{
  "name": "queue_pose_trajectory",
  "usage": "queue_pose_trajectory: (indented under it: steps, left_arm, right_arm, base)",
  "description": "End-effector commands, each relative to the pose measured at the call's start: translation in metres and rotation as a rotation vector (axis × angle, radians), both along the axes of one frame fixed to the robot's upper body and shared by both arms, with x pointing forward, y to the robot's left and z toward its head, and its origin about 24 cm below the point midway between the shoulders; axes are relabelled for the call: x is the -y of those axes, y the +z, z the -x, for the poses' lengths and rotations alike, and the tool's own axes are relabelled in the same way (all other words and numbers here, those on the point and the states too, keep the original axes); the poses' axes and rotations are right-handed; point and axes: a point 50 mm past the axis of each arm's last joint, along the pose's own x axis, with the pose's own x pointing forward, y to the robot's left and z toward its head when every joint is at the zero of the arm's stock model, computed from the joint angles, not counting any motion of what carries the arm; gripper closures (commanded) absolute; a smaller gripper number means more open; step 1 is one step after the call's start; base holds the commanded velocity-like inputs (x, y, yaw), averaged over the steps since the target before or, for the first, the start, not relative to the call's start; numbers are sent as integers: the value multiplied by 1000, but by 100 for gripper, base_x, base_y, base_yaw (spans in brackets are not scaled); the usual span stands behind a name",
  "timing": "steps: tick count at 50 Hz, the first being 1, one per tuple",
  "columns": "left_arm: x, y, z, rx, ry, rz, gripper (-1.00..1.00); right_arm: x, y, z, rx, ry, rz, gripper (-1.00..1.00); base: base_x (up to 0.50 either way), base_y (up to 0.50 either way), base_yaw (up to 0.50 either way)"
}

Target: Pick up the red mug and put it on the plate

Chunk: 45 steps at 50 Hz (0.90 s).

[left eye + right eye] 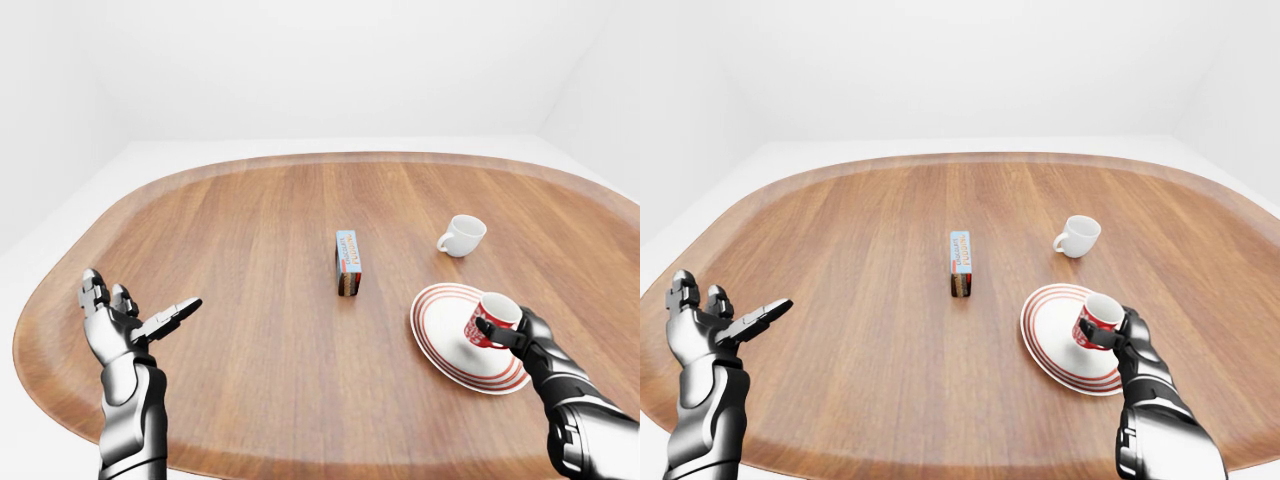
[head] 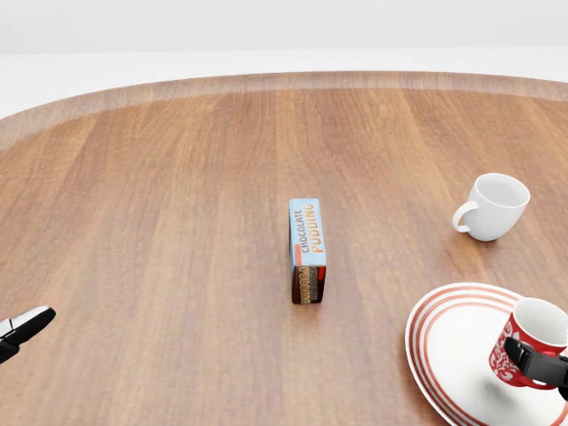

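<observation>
The room was plain and white: bare walls [image 1: 320, 60] met at soft corners toward the top left and top right of the left-eye view, and a pale floor [image 1: 60, 215] showed around the furniture. A large rounded wooden counter [image 1: 250, 220] filled most of each view, its warm brown grain running from bottom to top and its raised rim [image 2: 266, 80] curving across the top of the head view. Light was even and diffuse, casting only faint shadows
</observation>
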Motion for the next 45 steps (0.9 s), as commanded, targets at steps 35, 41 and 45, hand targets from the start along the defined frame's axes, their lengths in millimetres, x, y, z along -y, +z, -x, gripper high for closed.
queue_pose_trajectory:
  steps: [35, 41, 45]
  left_arm:
    - [-1, -1, 0, 1, 2, 0, -100]
    - [-1, -1, 0, 1, 3, 1, -100]
    - [-1, 0, 0, 2, 3, 1, -100]
  right_arm:
    - [0, -1, 1, 3, -10, 1, -18]
    - [0, -1, 1, 2, -8, 2, -44]
    - [-2, -1, -1, 21, 12, -45, -100]
  base:
    - [0, 0, 0]
    - [0, 0, 0]
    - [0, 0, 0]
